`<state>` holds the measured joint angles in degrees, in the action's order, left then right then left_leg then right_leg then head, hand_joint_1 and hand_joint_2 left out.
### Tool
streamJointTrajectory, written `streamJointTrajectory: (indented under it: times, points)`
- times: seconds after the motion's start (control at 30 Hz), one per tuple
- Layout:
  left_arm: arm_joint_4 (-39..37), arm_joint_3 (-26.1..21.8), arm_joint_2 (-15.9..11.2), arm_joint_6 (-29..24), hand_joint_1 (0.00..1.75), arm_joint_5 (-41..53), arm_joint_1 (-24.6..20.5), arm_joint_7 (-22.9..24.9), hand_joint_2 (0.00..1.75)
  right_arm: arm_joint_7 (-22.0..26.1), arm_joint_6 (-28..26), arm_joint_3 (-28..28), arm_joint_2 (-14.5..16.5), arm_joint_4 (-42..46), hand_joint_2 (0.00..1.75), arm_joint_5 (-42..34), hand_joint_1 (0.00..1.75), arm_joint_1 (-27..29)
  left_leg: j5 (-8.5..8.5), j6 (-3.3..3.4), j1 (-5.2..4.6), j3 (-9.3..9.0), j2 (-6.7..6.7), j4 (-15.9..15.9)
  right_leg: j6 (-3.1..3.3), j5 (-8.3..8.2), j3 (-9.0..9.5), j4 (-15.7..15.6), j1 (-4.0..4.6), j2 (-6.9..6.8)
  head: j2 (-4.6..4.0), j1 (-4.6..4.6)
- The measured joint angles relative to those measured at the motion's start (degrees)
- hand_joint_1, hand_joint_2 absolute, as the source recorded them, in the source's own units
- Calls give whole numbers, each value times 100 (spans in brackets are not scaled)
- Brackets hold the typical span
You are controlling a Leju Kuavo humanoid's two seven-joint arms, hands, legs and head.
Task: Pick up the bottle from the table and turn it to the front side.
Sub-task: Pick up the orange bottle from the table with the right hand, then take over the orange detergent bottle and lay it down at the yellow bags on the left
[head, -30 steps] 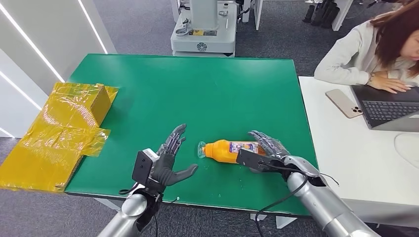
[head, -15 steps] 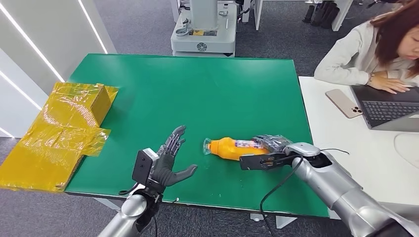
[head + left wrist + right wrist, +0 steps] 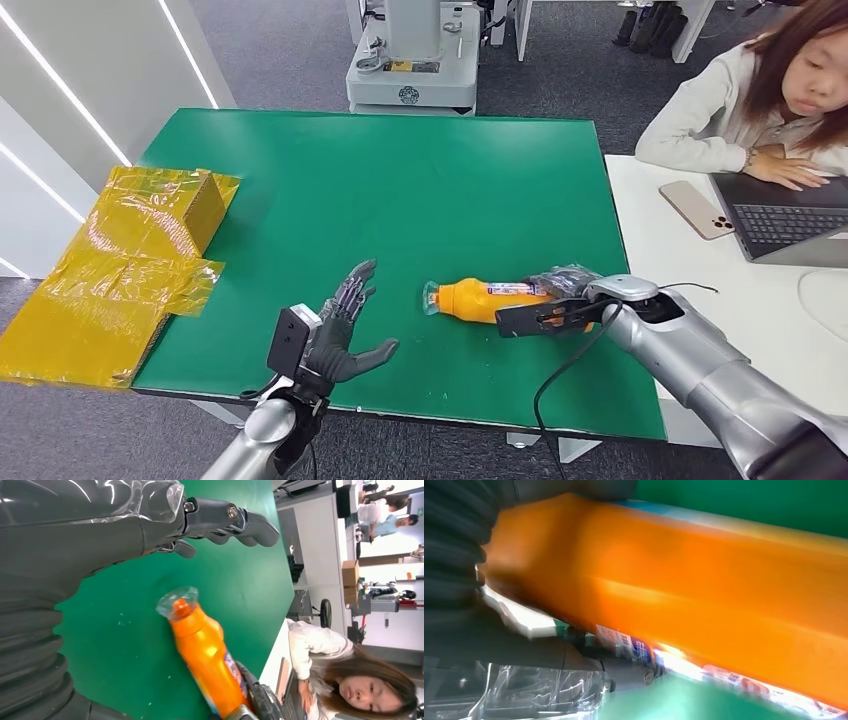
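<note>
Starting at your left, the yellow wrapped boxes (image 3: 130,255) sit half off the green table (image 3: 400,180), well apart from the work; they play no part here. Your left hand (image 3: 345,335) waits over the near edge, released, fingers spread and holding nothing; it looks placed to receive or steady the bottle's cap end, though that is a judgement. The orange bottle (image 3: 487,299) lies on its side near the table's front, clear cap pointing at the left hand; whether it rests on the cloth or is just lifted, you cannot tell. Your right hand (image 3: 565,290) grasps its base end, fingers wrapped over the label (image 3: 231,667), presumably so the wrist can roll it. Farther right, a person (image 3: 770,100) sits at a laptop (image 3: 785,225) beside a phone (image 3: 697,208). The right wrist view is blurred; most of the label is hidden, so which face shows stays unclear.
</note>
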<state>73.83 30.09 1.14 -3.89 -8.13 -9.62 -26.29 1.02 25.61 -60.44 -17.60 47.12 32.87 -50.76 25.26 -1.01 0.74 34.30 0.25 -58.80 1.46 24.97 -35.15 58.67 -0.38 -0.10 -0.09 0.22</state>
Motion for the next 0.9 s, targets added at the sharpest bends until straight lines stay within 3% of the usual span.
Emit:
streamJointTrajectory:
  times: [0.1, 0.2, 0.37, 0.6, 0.9]
  points:
    - [0, -12, -17, 54, 0, 25, 99, -64, 175, 319, -435, 136, -80, -14, 175, -805, 175, 221, 0, 0, 0, 1, -5, 0, -1, 1, 1, -1, 0, -4, 1, 0]
    - [0, -43, -29, -16, 0, 48, 163, -156, 175, 982, -787, 638, -91, 11, 175, -2123, 175, 738, 2, 1, 2, 5, -7, 0, -1, 1, 1, -2, 1, -7, 0, 0]
    - [4, -207, -42, -389, 0, 100, 160, -244, 175, 1898, -1641, 1615, 168, 291, 175, -3441, 175, 1831, 3, 3, 5, 11, -11, 4, -1, 4, -3, -2, 3, -13, 0, -1]
    - [86, -507, -88, -588, 0, 171, 142, -276, 175, 2269, -2531, 2414, 570, 1142, 175, -3703, 175, 2845, 1, 0, 5, 16, -11, 7, 0, 4, -8, 0, 5, -15, 0, 0]
    - [229, -597, -152, -381, 0, 192, -58, -130, 175, 2254, -2838, 2630, 1024, 1780, 175, -3448, 175, 3083, -3, -4, 3, 15, -7, 5, -1, 2, -10, 0, 3, -11, 0, 0]
